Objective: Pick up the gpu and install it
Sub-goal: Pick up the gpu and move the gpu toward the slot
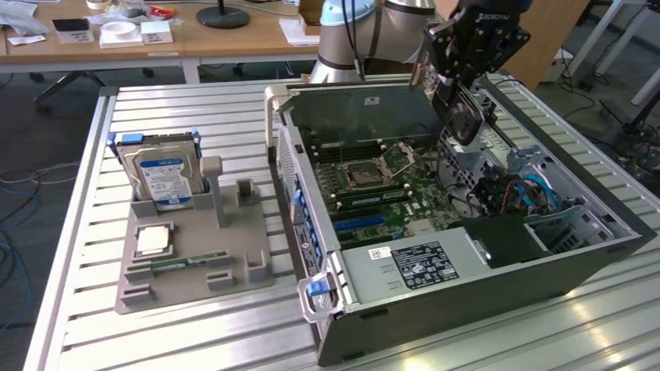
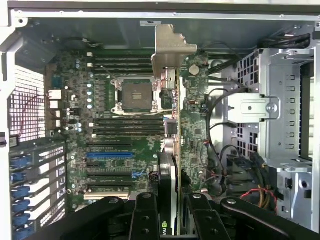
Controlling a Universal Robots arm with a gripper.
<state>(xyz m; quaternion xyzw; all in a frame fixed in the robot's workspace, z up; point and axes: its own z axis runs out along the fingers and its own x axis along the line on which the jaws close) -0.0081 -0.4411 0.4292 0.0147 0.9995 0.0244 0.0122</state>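
Exterior view: the claw (image 1: 454, 89) hangs over the open computer case (image 1: 484, 270), at about 2 o'clock from the CPU socket (image 1: 366, 174). It is clamped on the gpu (image 1: 461, 116), which hangs on edge below it, inside the case's outline and above the motherboard (image 1: 382, 193). Contact with the board cannot be told.

Wrist view: black fingers (image 2: 145, 220) sit on either side of the gpu (image 2: 174, 165), which is seen edge-on. Its silvery bracket (image 2: 170, 47) is at the end far from the claw (image 2: 172, 222). The card's line runs just beside the CPU socket (image 2: 136, 95).

At 9 o'clock from the case in the exterior view, a grey holder (image 1: 185, 282) rests on the table (image 1: 154, 340). It carries a blue-labelled hard drive (image 1: 160, 174), standing upright, and a green memory stick (image 1: 191, 261), lying flat.
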